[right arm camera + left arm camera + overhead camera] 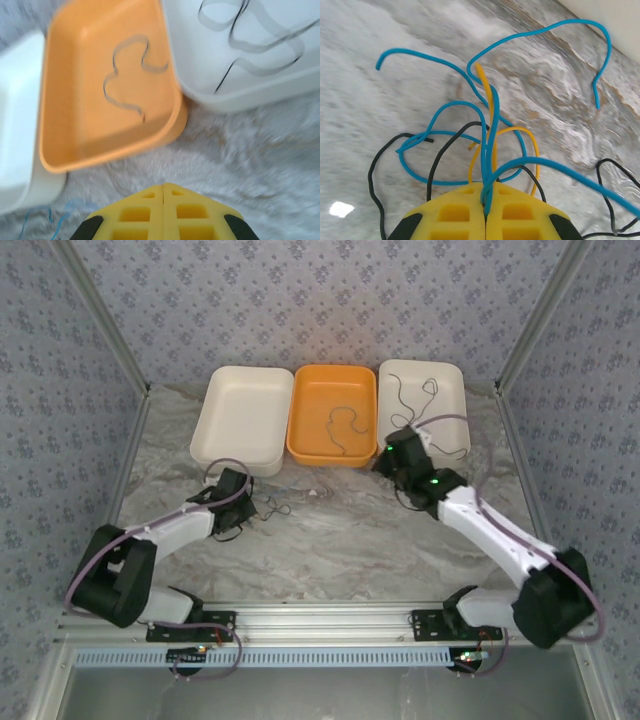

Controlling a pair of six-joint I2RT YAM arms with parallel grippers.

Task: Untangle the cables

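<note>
Cables (494, 120) thin, curly, tangled, pinched in left tool (485, 200)

Glossy marbled tabletop (355, 115), smooth orange plastic tray (50, 100), matt rubbery cables (492, 145)

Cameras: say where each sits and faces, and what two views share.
Top external: above and behind, looking down at the table; both arms show.
Left wrist: on the left arm, facing tangled cables; left gripper shut on the blue cable.
Right wrist: on the right arm, facing the orange tray; right gripper shut.
Shared: that tray, also in top external.
</note>
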